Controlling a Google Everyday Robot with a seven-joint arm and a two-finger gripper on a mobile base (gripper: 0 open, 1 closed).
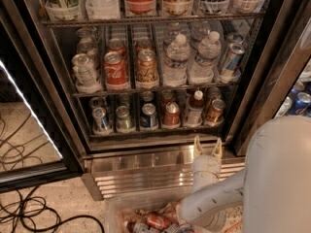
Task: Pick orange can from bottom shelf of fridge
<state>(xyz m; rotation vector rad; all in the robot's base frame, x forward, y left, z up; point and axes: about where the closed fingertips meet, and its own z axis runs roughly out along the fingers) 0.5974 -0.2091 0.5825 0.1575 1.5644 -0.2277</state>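
The orange can (214, 111) stands tilted at the right end of the bottom shelf (155, 129) of the fridge (63, 106), whose door is open. To its left are a small white-capped bottle (195, 108) and a redder can (171, 114). My gripper (207, 147) is open and empty. It points level toward the fridge, in front of the ribbed steel base panel (146, 171), just below the shelf and slightly left of the orange can, without touching it.
The rack above holds Coca-Cola cans (115, 71), a larger orange-gold can (146, 67) and water bottles (175, 62). A clear bin (116, 210) of cans sits on the floor below my arm. Black cables (29, 212) lie at left. The fridge's right frame (262, 81) stands close.
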